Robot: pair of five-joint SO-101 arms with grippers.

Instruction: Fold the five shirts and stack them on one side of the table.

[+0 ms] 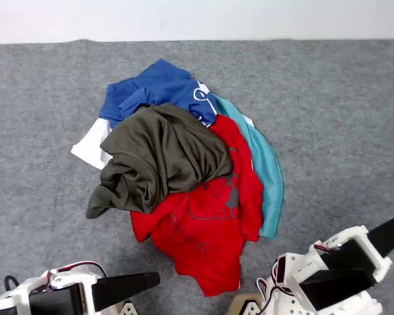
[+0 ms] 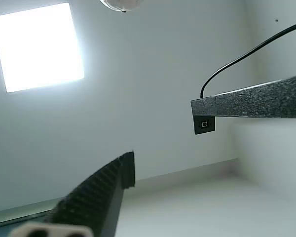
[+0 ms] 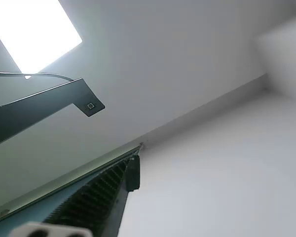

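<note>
Five shirts lie heaped on the gray table [image 1: 341,98], beyond and between both grippers. The olive shirt [image 1: 161,157] tops the pile. The red shirt [image 1: 207,230] reaches nearest the grippers, the blue shirt [image 1: 154,88] farthest. The teal shirt [image 1: 266,167] edges the right gripper's [image 1: 381,237] side, the white shirt [image 1: 90,147] the left gripper's [image 1: 138,283] side. Neither gripper touches the shirts; whether either is open or closed cannot be told.

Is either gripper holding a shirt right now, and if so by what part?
Nothing is held. The left gripper and right gripper carry no cloth, and the shirts all lie in one loose, unfolded pile mid-table.
</note>
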